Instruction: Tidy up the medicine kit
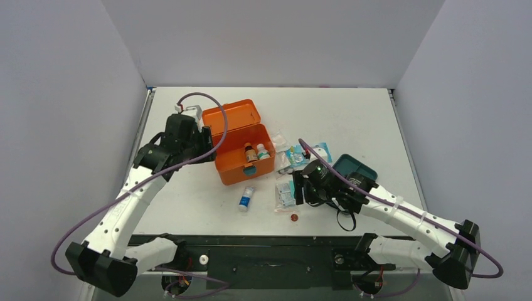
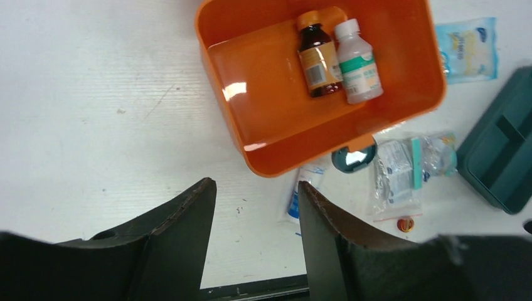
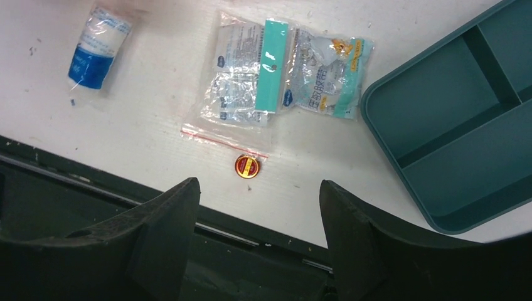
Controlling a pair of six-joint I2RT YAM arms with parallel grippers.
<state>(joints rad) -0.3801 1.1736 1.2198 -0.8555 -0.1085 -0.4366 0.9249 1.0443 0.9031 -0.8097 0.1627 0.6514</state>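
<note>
Right, the medicine kit [image 1: 241, 170] sits left of centre on the worktop [image 1: 351, 119], lid thrown open, with a brown bottle [image 2: 317, 59] and a white bottle [image 2: 357, 63] lying inside. The left gripper [image 2: 257, 186] hangs just left of it, jaws apart and empty. Loose nearby are a blue-and-white tube [image 3: 97, 47], a zip bag [image 3: 241, 78] and a small red tin [image 3: 246, 166]. The right gripper [image 3: 258, 185] hovers open above those. We're mid-filling, I'd say; next it needs a low, flat pinch on one.
</note>
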